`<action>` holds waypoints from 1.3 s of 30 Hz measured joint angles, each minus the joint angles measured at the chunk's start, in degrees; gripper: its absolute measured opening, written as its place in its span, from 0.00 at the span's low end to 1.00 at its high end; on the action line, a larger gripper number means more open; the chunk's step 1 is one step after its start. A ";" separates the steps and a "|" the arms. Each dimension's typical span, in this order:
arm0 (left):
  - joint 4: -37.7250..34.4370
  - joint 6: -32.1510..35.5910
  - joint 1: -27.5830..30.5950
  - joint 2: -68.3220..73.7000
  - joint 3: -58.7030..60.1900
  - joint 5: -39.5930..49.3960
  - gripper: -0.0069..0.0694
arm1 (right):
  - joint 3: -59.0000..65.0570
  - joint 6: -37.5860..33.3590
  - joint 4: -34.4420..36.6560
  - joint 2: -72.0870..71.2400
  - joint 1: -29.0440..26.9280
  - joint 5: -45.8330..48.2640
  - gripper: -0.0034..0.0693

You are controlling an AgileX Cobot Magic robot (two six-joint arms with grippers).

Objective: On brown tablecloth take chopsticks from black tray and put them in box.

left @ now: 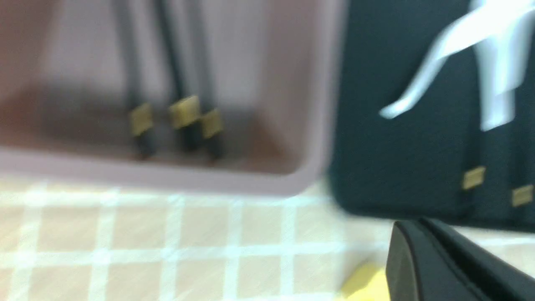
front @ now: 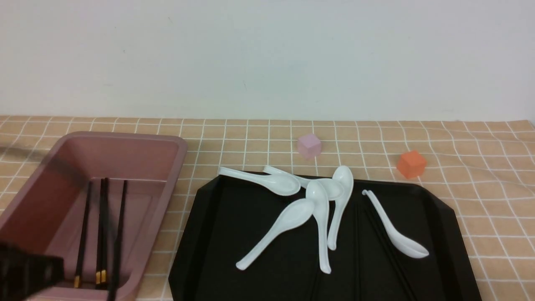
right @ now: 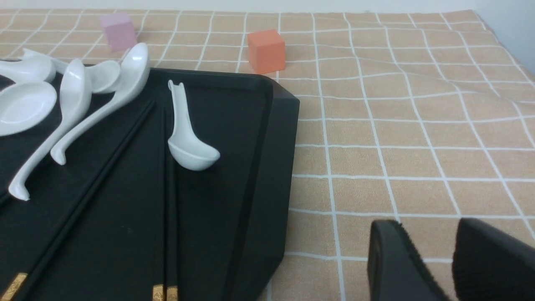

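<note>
The pink box [front: 167, 144] stands at the left on the brown tablecloth [front: 480, 188]. Black chopsticks [front: 101, 225] with gold bands lie inside it, also blurred in the left wrist view [left: 184, 110]. One more dark stick [front: 119, 234] lies inside the box. The black tray [front: 217, 251] holds four chopsticks [right: 167, 200], faint in the front view [front: 388, 251]. My left gripper [left: 411, 228] is shut and empty, near the front corner of the box [front: 29, 271]. My right gripper [right: 426, 228] is open and empty over the cloth, right of the tray.
Several white spoons [front: 322, 217] lie across the tray, one beside the chopsticks [right: 186, 142]. A pale pink cube [front: 309, 145] and an orange cube [front: 411, 164] sit behind the tray. Something yellow [left: 363, 282] lies on the cloth by my left gripper. The cloth is wrinkled at the right.
</note>
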 joint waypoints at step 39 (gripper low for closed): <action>17.06 -4.31 0.26 -35.38 35.46 -26.08 0.08 | 0.00 0.00 0.00 0.00 0.00 0.00 0.38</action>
